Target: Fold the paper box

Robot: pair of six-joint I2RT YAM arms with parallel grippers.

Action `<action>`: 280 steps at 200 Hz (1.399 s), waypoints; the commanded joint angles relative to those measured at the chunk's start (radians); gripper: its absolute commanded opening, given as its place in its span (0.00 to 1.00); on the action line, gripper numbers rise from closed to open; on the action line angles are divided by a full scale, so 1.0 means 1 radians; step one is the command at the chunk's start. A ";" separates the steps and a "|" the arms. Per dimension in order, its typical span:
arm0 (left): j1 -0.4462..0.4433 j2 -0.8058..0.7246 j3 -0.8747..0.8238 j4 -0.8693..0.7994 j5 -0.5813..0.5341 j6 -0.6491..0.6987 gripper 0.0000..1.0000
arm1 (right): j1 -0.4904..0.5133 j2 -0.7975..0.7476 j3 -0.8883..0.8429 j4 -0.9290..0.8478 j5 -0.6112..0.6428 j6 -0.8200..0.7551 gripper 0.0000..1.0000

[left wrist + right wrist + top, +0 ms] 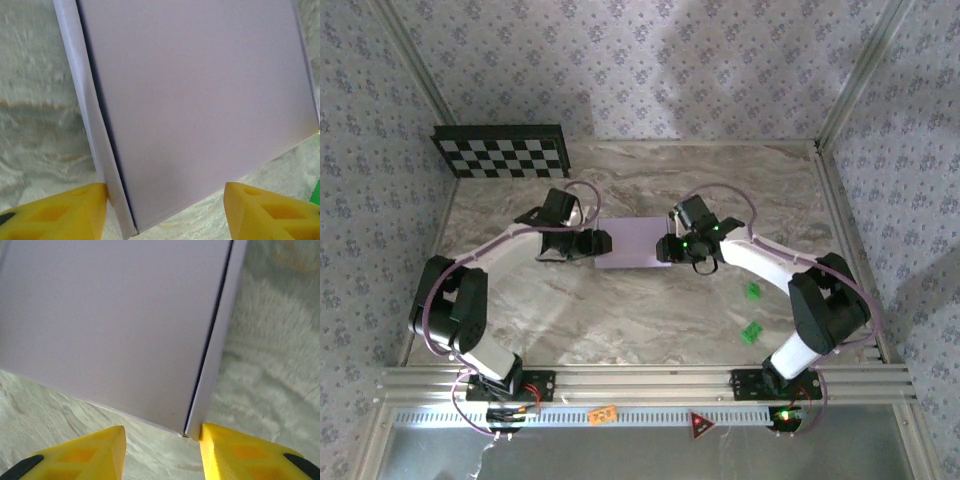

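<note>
Top external view has the paper box (632,243) lying flat near the middle of the marble table (620,330), closed up into a shallow pale-lavender rectangle. The left gripper (601,243) is at one short end of it and the right gripper (668,248) at the other, so the box lies between the two. A checkerboard panel (500,150) sits at the far left corner of the table, well apart from the box. Two small green blocks (753,291) lie on the right side of the table, near the right arm.

Left wrist view shows that gripper released, its jaws standing wide with the near corner of the box between them. One yellow finger (70,212) touches the narrow side flap (82,95) that runs along the box's edge. The other finger (265,212) is clear of the box, with bare table showing in between. A thin dark gap separates the flap from the top panel.

Right wrist view shows the right gripper also released, jaws apart and clamped on nothing. A corner of the box pokes in between them. One finger (240,455) rests right against the bottom corner of the flap on that side, while the other (85,457) stays off the box, over the table
</note>
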 commanded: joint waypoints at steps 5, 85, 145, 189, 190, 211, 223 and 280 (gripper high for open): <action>-0.010 -0.044 -0.056 0.097 0.029 -0.047 0.63 | 0.013 -0.021 -0.047 0.073 -0.021 0.061 0.45; 0.047 -0.021 0.009 0.016 -0.041 0.027 0.65 | -0.085 0.074 0.061 -0.052 -0.103 -0.043 0.57; 0.073 0.119 0.119 0.000 0.026 0.043 0.65 | -0.147 0.236 0.168 -0.043 -0.232 -0.070 0.57; 0.079 0.194 0.147 0.030 0.103 0.017 0.63 | -0.139 0.292 0.236 -0.019 -0.265 -0.049 0.53; 0.079 0.194 0.147 0.032 0.104 0.017 0.63 | -0.139 0.292 0.236 -0.019 -0.266 -0.049 0.53; 0.082 0.184 0.157 0.033 0.096 0.018 0.62 | -0.122 0.291 0.246 -0.006 -0.269 -0.033 0.51; 0.090 0.175 0.163 0.027 0.088 0.021 0.62 | -0.111 0.292 0.253 0.005 -0.267 -0.019 0.50; 0.212 0.114 0.180 -0.046 0.038 0.086 0.62 | 0.006 0.344 0.359 0.128 -0.221 0.091 0.46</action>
